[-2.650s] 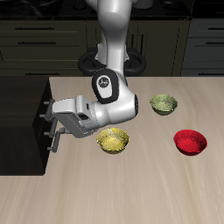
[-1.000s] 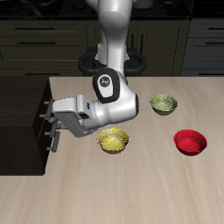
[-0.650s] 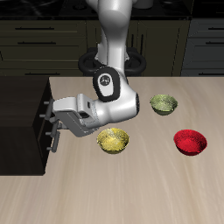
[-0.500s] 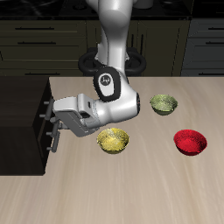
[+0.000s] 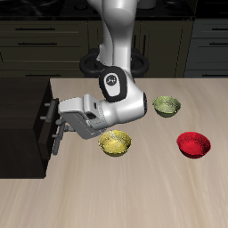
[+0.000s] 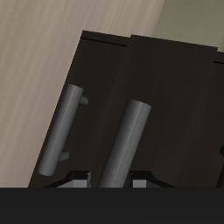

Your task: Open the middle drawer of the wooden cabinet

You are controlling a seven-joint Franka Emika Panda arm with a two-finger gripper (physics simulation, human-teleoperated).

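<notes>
The wooden cabinet [image 5: 22, 120], nearly black, is seen at the table's edge, with its drawer fronts turned toward the bowls. The middle drawer [image 5: 49, 118] is shown drawn out a little from the cabinet's face, its front standing proud of the drawer front beneath it. Two short silver bar handles are counted in the wrist view: the middle drawer's handle [image 6: 125, 147], close before the camera, and one further handle [image 6: 63, 129] beside it on another drawer front. The gripper [image 5: 56, 118] is held level against the middle drawer's front, at its handle. Whether the fingers are closed on the bar cannot be told: only two grey tips [image 6: 77, 178] are seen either side of the handle's near end, and contact is not visible. Three bowls are set on the light wooden table [image 5: 134, 196]: one yellow bowl [image 5: 115, 142] just below the arm's white wrist, one olive-green bowl [image 5: 166, 106] farther back, and one red bowl [image 5: 194, 144] well apart toward the far side. Dark built-in cupboards [image 5: 53, 40] are lined along the background.
</notes>
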